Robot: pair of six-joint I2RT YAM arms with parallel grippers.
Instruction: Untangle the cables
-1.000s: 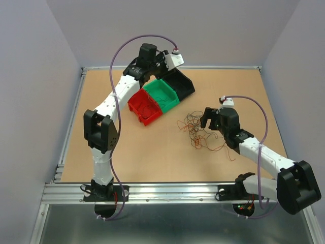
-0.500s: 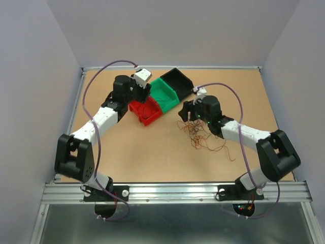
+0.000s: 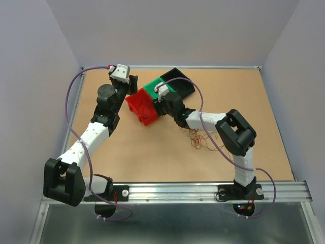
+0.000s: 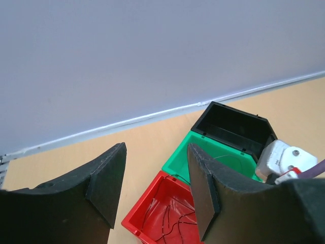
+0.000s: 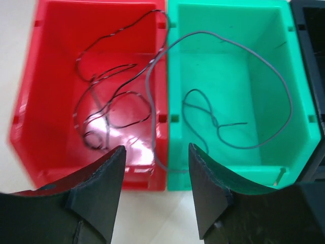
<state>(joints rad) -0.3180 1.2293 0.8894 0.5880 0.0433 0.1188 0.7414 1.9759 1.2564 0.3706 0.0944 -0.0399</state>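
Left arm [image 3: 84,145] and right arm [image 3: 205,119], white and black
White link shells, bulky black joint housings, a purple cable [image 3: 69,96] looping along each.

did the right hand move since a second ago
Yes. The right hand swung left, off the wire pile, and is now over the red bin and green bin.

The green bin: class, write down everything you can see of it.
The green bin is an open-topped box of glossy plastic, rectangular, with notches in its rim. It stands upright on the table, flush between a red bin and a black bin. Inside lies one thin grey wire in loose loops; part of it crosses the wall shared with the red bin.
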